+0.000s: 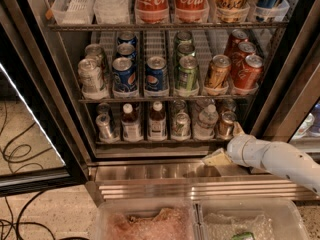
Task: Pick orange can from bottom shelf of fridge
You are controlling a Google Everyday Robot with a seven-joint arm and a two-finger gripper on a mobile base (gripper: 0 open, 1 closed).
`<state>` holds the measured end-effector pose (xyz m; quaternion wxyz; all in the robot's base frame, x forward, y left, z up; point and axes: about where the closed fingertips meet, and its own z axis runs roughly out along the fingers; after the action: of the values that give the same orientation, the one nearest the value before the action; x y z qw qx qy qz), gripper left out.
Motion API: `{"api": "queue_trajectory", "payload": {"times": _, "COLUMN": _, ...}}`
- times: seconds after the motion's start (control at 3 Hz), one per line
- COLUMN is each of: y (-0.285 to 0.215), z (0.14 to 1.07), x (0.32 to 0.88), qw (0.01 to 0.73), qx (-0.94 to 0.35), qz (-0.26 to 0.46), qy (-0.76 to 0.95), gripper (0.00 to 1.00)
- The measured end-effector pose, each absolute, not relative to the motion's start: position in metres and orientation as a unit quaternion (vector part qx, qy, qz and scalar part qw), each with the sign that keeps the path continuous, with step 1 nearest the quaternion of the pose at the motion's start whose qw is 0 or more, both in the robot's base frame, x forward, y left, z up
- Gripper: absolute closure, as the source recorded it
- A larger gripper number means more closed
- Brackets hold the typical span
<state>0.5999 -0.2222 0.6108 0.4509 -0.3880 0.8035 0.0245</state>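
Note:
The fridge [31,69] stands open in front of me. On its bottom shelf [165,141] the orange can [226,124] stands upright at the front of the rightmost lane, next to a water bottle [205,121]. My gripper [227,144] is on a white arm coming in from the right. It hovers just below and in front of the orange can, over the ribbed steel base [150,173]. Its fingers are spread and empty: one beige fingertip [216,159] points left and down, and the other reaches up beside the can.
The bottom shelf also holds silver cans [105,126] and brown bottles [156,119]. The shelf above has a golden-amber can [218,72] and red-orange cans [247,71]. The open door [30,134] is at left, with cables [15,154] on the floor. Two clear bins [195,206] sit below.

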Motion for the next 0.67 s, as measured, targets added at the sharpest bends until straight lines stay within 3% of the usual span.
{"api": "queue_trajectory", "payload": {"times": 0.67, "y": -0.2249, "z": 0.6119, "x": 0.6017, "qw": 0.457, "qx": -0.381, "qz": 0.019, "qy": 0.803, "gripper": 0.00}}
